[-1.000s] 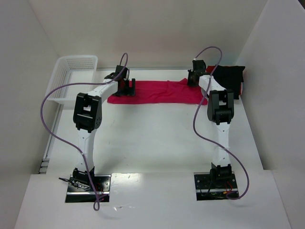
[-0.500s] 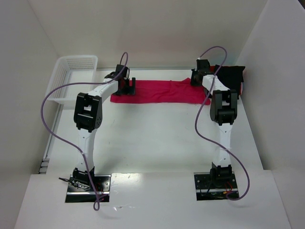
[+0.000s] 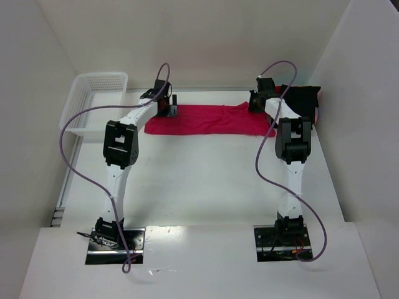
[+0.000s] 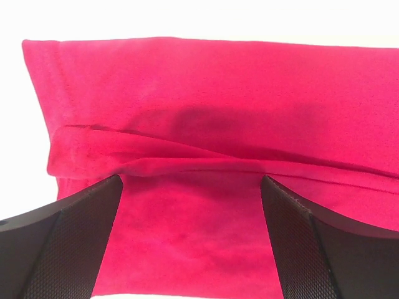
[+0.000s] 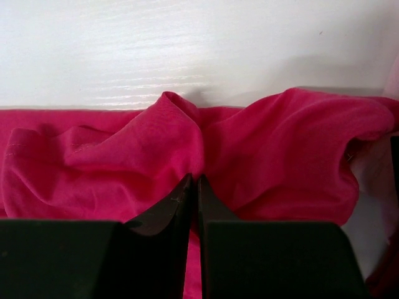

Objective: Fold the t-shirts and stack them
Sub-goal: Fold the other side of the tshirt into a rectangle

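The crimson-red t-shirt [image 3: 206, 119] lies as a long folded strip across the far part of the table. My left gripper [image 3: 172, 106] hovers over its left end, jaws wide open. In the left wrist view the red t-shirt [image 4: 199, 93] fills the frame between the two fingers of that gripper [image 4: 190, 240], with a fold line running across. My right gripper [image 3: 255, 103] is at the shirt's right end. In the right wrist view it [image 5: 194, 182] is shut on a bunched pinch of the red t-shirt [image 5: 280, 149]. The black t-shirt [image 3: 302, 99] lies crumpled at the far right.
A white mesh basket [image 3: 93, 93] stands at the far left, beside the left arm. White walls close in the table at the back and on both sides. The arms' purple cables loop above the near half of the table.
The right gripper drew the shirt's right end slightly to the right, and the left end followed. The left gripper moved a little towards the back over the left end, still open.
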